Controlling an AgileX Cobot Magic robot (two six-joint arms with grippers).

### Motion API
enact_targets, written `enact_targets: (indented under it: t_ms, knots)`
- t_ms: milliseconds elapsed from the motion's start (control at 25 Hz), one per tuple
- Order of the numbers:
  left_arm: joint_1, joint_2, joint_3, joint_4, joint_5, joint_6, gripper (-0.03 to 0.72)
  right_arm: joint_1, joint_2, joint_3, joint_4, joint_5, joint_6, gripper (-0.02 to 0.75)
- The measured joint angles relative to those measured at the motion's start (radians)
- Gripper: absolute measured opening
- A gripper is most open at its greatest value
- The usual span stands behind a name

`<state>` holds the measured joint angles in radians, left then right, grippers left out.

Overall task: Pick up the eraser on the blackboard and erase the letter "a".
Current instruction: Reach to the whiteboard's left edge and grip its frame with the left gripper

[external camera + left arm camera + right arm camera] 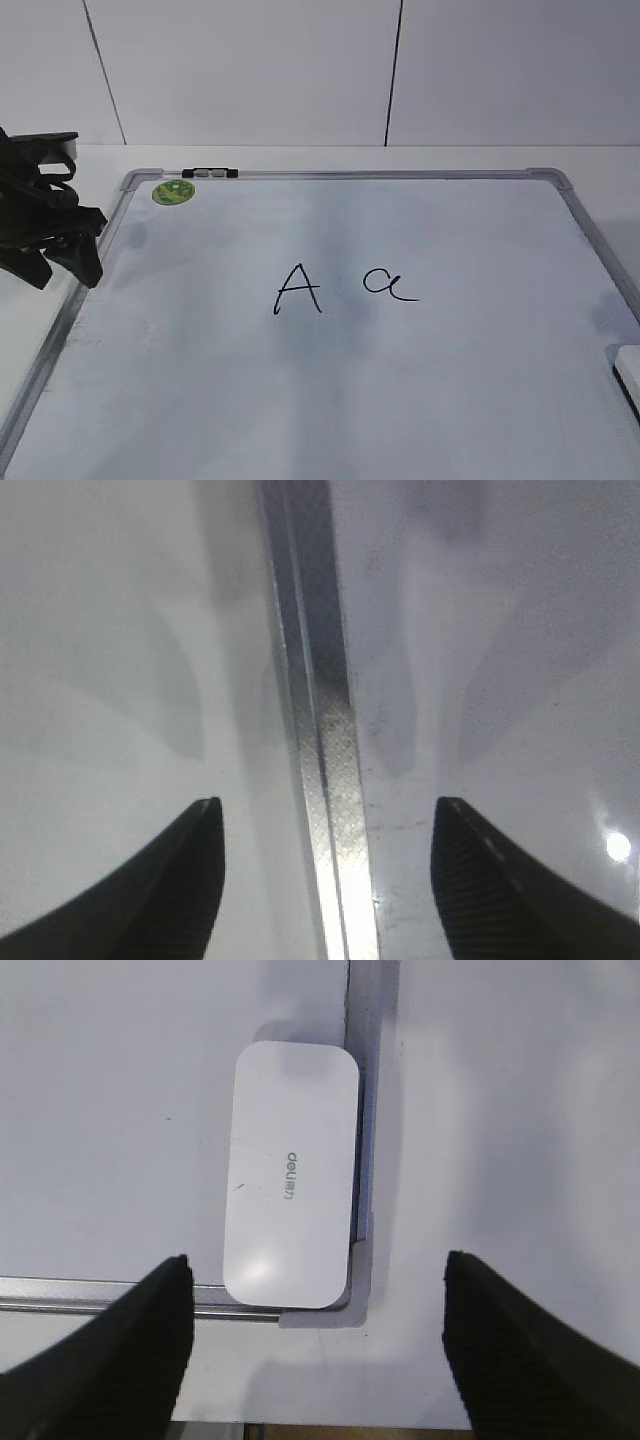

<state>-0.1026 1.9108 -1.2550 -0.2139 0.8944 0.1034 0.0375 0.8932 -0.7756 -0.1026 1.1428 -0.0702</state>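
eraser [292,1175] lying flat at the near right corner of the whiteboard [330,400], at about 4 o'clock in the exterior view, where only its left end shows at the picture's edge [626,368]. seen from the right wrist: long side tight against the silver frame [362,1090], short end overlapping the corner cap [362,1280]. right gripper [312,1345] poised above it, jaws released and spread wider than the eraser, nothing held.

further in, letter "a" [388,284] near board centre, just right of the capital "A" [298,289], narrow gap between the two.

left gripper [62,255] at 9 o'clock, over the left frame rail [325,730], jaws released, empty, straddling the rail in the wrist view.

far edge: green round magnet [173,191] at 11 o'clock, black-and-silver clip [211,173] on the top rail beside it.

risks, as judged:
- finger fouling on the frame or corner cap during descent, owing to the eraser sitting hard against the rail; grip likely skewed or missed.
- smudging of the capital "A" on a wide wipe, owing to the small gap.
- board shifting under wiping pressure, unrestrained as far as visible.

open room: wide bare board surface between eraser and "a", no obstacle on the path; clear space right of "a" for short strokes.
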Motion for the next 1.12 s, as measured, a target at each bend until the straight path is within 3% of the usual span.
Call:
enact_targets:
  t_ms: [1120]
  knots:
    - [0.0,0.034,0.0,0.009,-0.052,0.0,0.486,0.0,0.0,0.0,0.0,-0.002,0.004,0.592]
